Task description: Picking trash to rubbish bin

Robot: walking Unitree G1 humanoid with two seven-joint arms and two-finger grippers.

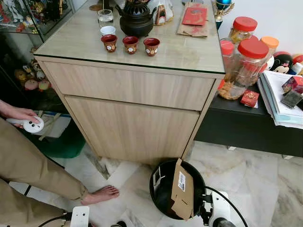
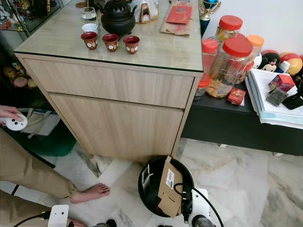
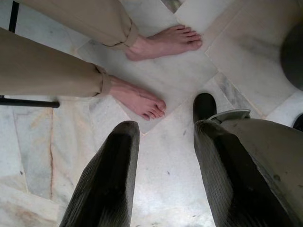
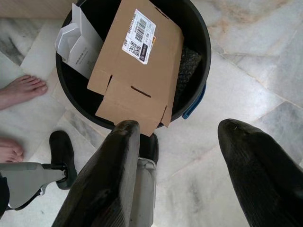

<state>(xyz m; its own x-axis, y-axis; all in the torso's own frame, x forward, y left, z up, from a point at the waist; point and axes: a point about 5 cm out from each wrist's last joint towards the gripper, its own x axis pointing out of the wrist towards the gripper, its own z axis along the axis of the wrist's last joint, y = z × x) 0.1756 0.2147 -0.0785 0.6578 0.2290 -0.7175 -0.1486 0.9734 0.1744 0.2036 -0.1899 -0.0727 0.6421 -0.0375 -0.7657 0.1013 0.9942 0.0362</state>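
- Visibly labelled: cardboard box [image 4: 137, 66], flattened, white sticker with a barcode on its upper flap; small print below the barcode too fine to read.
- Standing on edge inside the black rubbish bin [image 4: 199, 28], leaning over the near rim, lower flaps hanging outside.
- Beside the cardboard, in the same bin: white carton [image 4: 75, 40] with small grey lettering, not legible.
- Right hand [image 4: 180, 161]: fingers spread wide apart, holding nothing, poised above the marble floor [image 4: 246, 90] just beside the bin's near rim.
- Left hand [image 3: 163, 179]: fingers apart, empty, pointing down at the floor near a person's two bare feet [image 3: 139, 99].
- Person at the robot's left in khaki trousers [image 1: 28, 165], one hand gripping a white controller [image 1: 32, 125].
- Behind the bin: wooden cabinet [image 1: 132, 113] with glass-covered top, serving as bench for a black teapot [image 1: 136, 19], three red cups [image 1: 130, 44] and a red packet [image 1: 194, 16].
- To the right: low dark shelf [image 1: 246, 127] carrying clear jars [image 1: 246, 64] with red and orange lids, plus stacked papers [image 1: 279, 97].
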